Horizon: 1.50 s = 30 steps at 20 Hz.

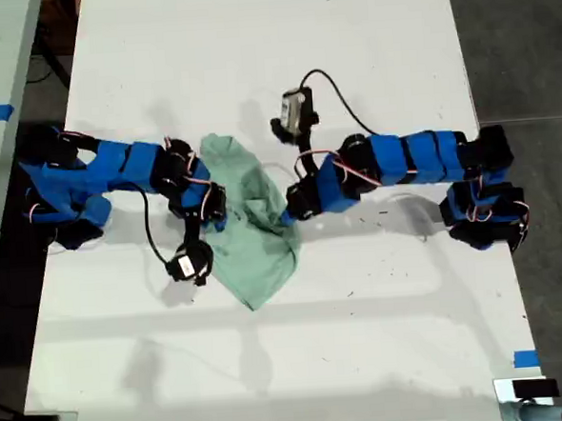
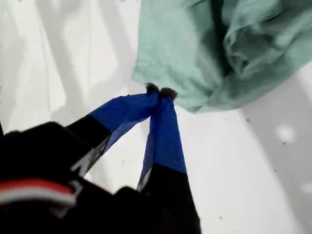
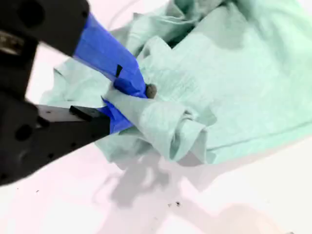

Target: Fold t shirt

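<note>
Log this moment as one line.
t shirt: crumpled on table | my first claw: shut at shirt edge | my second claw: shut on shirt fold | stage: fold not done

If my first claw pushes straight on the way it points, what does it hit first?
Likely the pale mint-green wrinkled fabric t shirt: my first claw, tips together, sits right at its edge. I cannot tell whether it already touches.

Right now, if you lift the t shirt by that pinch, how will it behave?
Likely floppy: the t shirt bunches and curls where my second gripper pinches it, so the rest should drape. Probably light: thin, wrinkled fabric. It may drag and crumple on the table rather than slide flat.
</note>
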Tool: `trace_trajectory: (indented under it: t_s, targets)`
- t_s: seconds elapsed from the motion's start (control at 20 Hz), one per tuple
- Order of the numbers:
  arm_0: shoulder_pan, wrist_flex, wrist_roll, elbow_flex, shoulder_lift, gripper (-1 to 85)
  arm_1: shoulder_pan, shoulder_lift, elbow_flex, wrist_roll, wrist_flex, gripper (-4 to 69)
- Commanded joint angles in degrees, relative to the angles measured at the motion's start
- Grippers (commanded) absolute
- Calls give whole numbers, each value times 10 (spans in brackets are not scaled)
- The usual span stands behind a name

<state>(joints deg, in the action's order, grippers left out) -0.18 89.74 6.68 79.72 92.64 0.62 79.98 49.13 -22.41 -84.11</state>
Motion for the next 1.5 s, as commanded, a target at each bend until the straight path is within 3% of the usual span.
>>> trace_trajectory:
  t_s: [0.0,0.2,0.25,0.35,0.45,0.7,0.95,1.1,1.3,1.45]
  targets:
    - [-81,2,-48,57,116,-3,-55,50,-4,-39,2,-3]
    - [-72,-2,-44,61,143,-3,-29,26,-4,-33,19,-3]
    - [-68,-3,-41,62,138,-3,-15,16,-4,-25,28,28]
    - [-58,-11,-36,62,125,-3,29,-37,-8,-22,77,238]
    - [-52,-20,-35,62,113,-3,62,-116,-37,-20,127,293]
    - [-32,-43,-27,57,91,-3,64,-229,-73,-43,212,301]
    - [21,-79,14,57,76,-3,48,-241,-74,-62,240,292]
    - [62,-100,58,52,68,-3,69,-257,-74,-59,314,297]
    - [98,-140,78,34,35,-3,94,-338,-76,-60,491,293]
    - [117,-139,90,18,20,-3,100,-419,-87,-20,503,294]
